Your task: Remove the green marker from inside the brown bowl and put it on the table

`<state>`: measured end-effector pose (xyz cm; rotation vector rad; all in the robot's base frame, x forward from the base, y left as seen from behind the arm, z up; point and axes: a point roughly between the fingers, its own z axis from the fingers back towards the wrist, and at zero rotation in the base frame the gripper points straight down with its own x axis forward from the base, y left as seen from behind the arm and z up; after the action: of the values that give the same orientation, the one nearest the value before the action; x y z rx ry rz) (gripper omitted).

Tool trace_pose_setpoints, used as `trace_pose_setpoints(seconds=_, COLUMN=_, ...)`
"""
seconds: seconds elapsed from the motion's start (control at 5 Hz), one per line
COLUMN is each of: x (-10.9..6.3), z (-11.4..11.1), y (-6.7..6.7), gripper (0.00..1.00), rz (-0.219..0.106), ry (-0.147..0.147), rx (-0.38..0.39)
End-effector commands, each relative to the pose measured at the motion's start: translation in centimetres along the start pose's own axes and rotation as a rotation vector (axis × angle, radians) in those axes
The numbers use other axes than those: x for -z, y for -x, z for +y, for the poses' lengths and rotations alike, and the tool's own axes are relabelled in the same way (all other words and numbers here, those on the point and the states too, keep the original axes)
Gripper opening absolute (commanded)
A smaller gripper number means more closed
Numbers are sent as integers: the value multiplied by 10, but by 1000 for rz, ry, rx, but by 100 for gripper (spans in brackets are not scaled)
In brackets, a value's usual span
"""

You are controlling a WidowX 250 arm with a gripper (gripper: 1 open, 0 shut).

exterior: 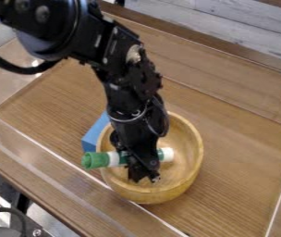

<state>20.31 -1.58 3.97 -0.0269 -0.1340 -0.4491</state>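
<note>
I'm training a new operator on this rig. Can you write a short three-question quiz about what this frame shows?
1. True or false: the green marker lies flat on the table.
2. What is the gripper shut on: A the blue block, B the green marker, C the bowl rim?
3. Which end of the marker juts over the brown bowl rim?

Key
1. False; it is at the bowl, capped end over the rim.
2. B.
3. The green cap end.
</note>
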Motion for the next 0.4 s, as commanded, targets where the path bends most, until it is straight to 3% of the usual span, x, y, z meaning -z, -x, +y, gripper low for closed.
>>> trace_pose_setpoints(seconds=0.0, x=-14, z=7, y=-11, gripper=0, rz=-50, ry=-24, rx=-3)
trace_pose_setpoints(seconds=0.2, x=-18, z=8, y=-12, gripper=0, rz=-50, ry=-23, rx=-7)
